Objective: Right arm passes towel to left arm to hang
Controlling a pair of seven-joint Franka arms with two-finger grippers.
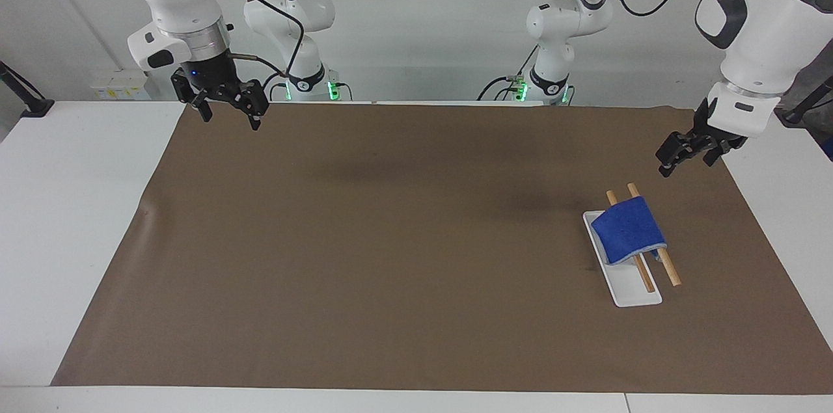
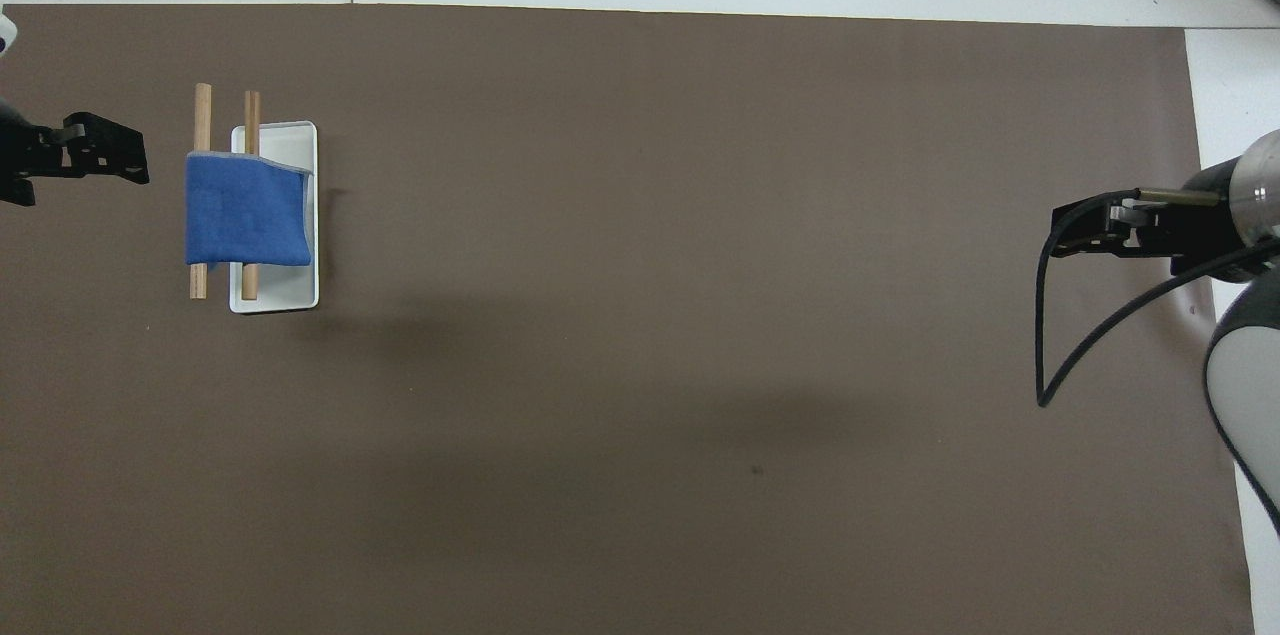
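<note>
The blue towel [image 1: 628, 229] [image 2: 245, 220] hangs folded over two wooden rods [image 1: 669, 273] [image 2: 203, 105] of a small rack on a white base [image 1: 634, 293] [image 2: 290, 295], toward the left arm's end of the table. My left gripper [image 1: 686, 162] [image 2: 90, 170] is open and empty, up in the air over the mat's edge beside the rack, apart from the towel. My right gripper [image 1: 231, 115] [image 2: 1075, 233] is open and empty over the mat's corner at the right arm's end, where that arm waits.
A brown mat [image 1: 390, 237] covers most of the white table [image 1: 78, 205]. The rack with the towel is the only thing standing on it. The arms' bases [image 1: 306, 84] stand at the robots' edge of the table.
</note>
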